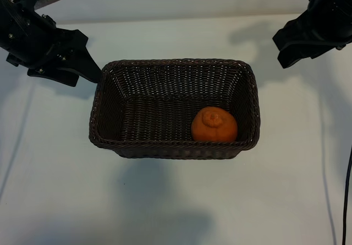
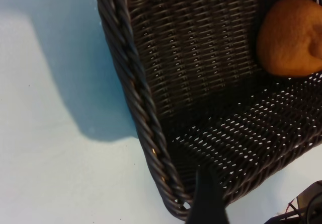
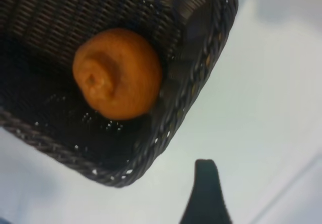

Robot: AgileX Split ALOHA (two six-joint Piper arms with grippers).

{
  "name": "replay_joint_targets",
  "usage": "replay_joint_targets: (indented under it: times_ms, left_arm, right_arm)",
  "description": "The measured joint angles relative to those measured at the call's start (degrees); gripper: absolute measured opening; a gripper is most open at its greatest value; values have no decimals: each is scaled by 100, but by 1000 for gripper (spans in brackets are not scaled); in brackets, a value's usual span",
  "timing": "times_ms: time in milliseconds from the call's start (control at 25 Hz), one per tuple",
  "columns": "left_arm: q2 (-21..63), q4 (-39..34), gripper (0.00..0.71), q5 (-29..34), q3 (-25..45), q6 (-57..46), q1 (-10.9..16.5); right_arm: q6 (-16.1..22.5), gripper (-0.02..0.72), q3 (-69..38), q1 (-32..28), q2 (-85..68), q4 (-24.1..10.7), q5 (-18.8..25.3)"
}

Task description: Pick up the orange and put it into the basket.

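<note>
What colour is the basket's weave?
Dark brown wicker basket, braided rim; clearest in the left wrist view.

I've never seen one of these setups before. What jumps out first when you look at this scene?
The bright orange catches the eye first: it sits inside the dark woven basket, in the near right corner as the outside camera sees it, stem end up. The basket stands mid-table on a white surface. Two black robot arms flank it, the left gripper close by the basket's far left corner, the right gripper off to the far right, neither holding anything.
</note>
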State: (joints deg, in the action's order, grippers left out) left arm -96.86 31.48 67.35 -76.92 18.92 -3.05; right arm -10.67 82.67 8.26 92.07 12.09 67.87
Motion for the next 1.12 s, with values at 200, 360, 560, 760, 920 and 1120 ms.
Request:
replay_joint_targets:
  times_ms: [200, 360, 560, 760, 920, 1120]
  left_arm:
    - [0, 0, 575, 0, 0, 0, 0]
    - [0, 0, 575, 0, 0, 6, 0]
    - [0, 71, 575, 0, 0, 20, 0]
    - [0, 113, 575, 0, 0, 20, 0]
    - [0, 113, 575, 0, 0, 20, 0]
    - [0, 113, 575, 0, 0, 20, 0]
  right_arm:
    - [-36, 493, 0, 0, -201, 0, 182]
    - [-54, 476, -380, 0, -363, 0, 153]
    - [-87, 465, -1017, 0, -716, -49, 28]
    - [-94, 464, -1197, 0, -1044, -205, -45]
    - [-94, 464, -1197, 0, -1112, -205, -13]
    - [-94, 462, -1183, 0, -1124, -143, 166]
